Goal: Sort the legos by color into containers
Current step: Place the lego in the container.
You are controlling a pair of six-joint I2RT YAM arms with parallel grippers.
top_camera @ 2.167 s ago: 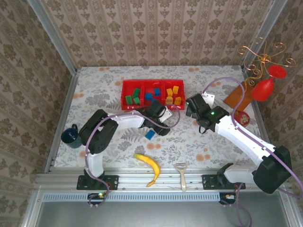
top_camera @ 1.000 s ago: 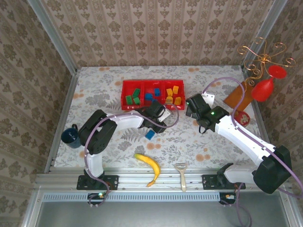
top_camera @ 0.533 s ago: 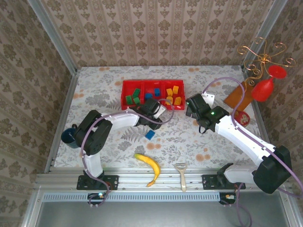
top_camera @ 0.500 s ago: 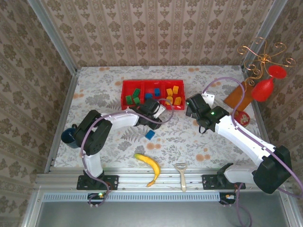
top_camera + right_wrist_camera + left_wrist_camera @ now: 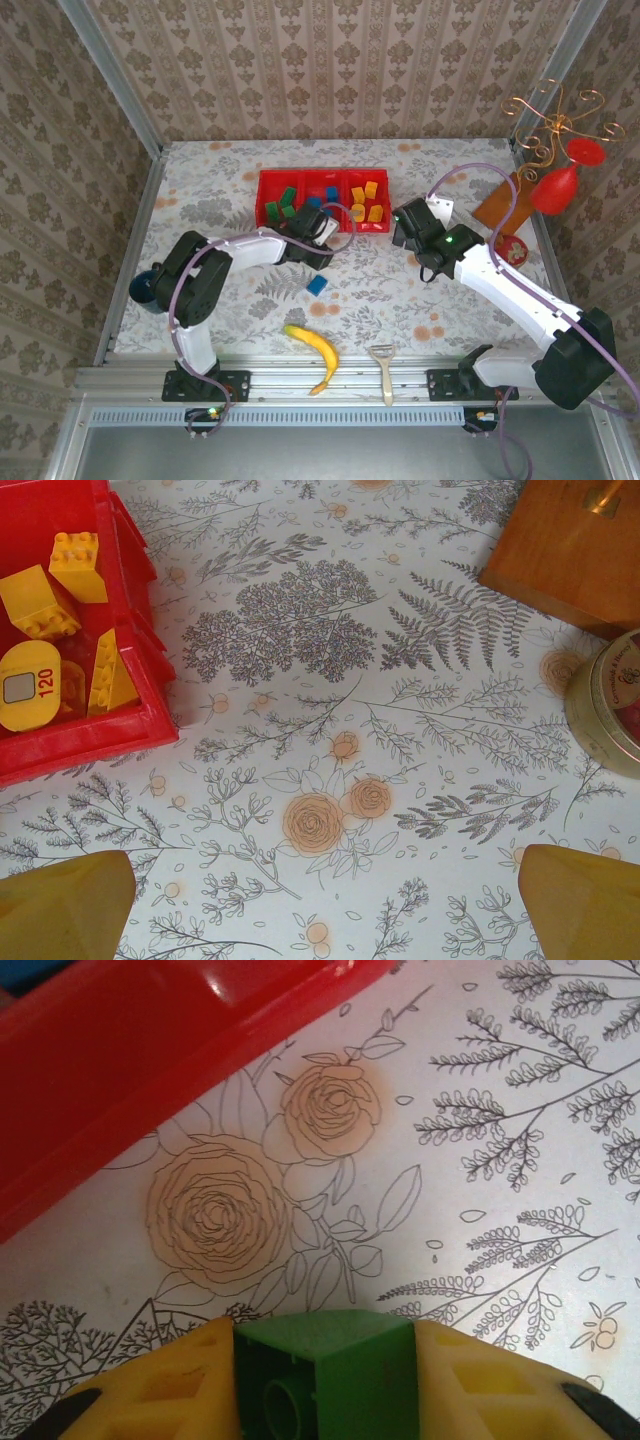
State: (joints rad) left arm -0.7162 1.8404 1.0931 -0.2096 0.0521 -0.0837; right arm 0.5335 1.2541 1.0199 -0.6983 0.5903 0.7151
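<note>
The red tray point(image 5: 323, 226) stands at the back middle, with green bricks point(image 5: 283, 206) in its left compartment, blue bricks point(image 5: 322, 198) in the middle one and orange-yellow bricks point(image 5: 366, 201) on the right. My left gripper point(image 5: 305, 225) hovers at the tray's front wall point(image 5: 150, 1060), shut on a green brick point(image 5: 340, 1380) pinched between its yellow fingers point(image 5: 160, 1390). One blue brick point(image 5: 317, 285) lies loose on the table below it. My right gripper point(image 5: 398, 228) hangs open over bare cloth point(image 5: 325, 900), just right of the tray's orange compartment point(image 5: 60, 600).
A banana point(image 5: 315, 355) and a peeler point(image 5: 383, 365) lie near the front edge. A dark mug point(image 5: 150, 290) sits at the left. A red goblet ornament point(image 5: 560, 185), a wooden box point(image 5: 560, 550) and a small tin point(image 5: 610, 705) crowd the right side.
My left gripper has moved left and back toward the tray's front wall, carrying the green brick. The blue brick stays on the table. The right arm has not moved.
</note>
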